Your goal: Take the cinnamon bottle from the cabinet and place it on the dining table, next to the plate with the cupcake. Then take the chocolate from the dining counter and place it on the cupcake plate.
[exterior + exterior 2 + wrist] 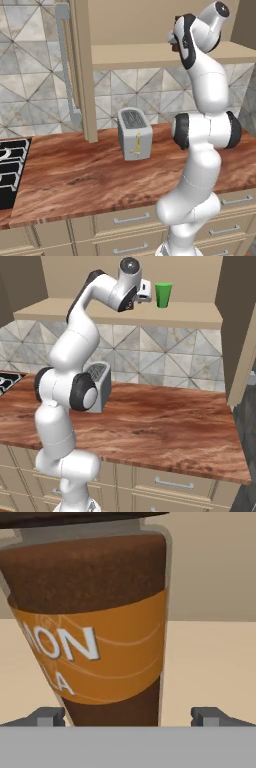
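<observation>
Lining up on the bottle (92,627).
My pincer (128,716) stands wide apart, tips flanking it on the shelf (215,662), ready to clamp.

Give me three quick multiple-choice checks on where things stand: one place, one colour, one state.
1. Where is the cinnamon bottle?
A. cabinet shelf
B. counter by the toaster
C. stove

2. What colour is the cup on the shelf?
A. red
B. green
C. white

3. How is the gripper?
A. shut on the bottle
B. shut, empty
C. open, one fingertip on each side of the bottle

Answers: 1 A, it stands on the tan shelf; 2 B, plainly green; 3 C, gaps show beside both fingertips.
</observation>
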{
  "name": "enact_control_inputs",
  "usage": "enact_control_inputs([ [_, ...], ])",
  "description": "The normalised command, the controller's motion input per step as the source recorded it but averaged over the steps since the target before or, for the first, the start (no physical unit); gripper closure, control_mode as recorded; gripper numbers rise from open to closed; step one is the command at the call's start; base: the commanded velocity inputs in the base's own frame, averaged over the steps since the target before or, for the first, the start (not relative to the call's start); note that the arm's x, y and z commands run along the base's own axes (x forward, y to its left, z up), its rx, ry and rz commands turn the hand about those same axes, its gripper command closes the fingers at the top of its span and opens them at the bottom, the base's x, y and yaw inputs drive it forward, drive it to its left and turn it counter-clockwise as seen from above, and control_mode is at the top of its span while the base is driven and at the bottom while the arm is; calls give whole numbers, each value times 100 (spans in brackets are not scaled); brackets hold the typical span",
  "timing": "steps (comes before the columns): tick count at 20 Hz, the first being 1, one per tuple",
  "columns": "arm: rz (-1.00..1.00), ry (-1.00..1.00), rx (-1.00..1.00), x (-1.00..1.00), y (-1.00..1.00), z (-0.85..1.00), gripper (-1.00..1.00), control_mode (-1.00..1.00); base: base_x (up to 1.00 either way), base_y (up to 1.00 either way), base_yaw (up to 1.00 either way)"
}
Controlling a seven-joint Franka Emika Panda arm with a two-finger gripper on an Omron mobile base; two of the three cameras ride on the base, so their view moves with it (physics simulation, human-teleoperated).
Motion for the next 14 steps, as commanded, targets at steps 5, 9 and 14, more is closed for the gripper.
enact_control_inputs([
  [5, 0, -5, 1, 13, 0, -9, -100, -100, 0, 0, 0],
  [9, 0, -4, 7, 2, 5, -13, 100, -100, 0, 0, 0],
  [14, 0, -9, 13, -6, 10, -7, 100, -100, 0, 0, 0],
])
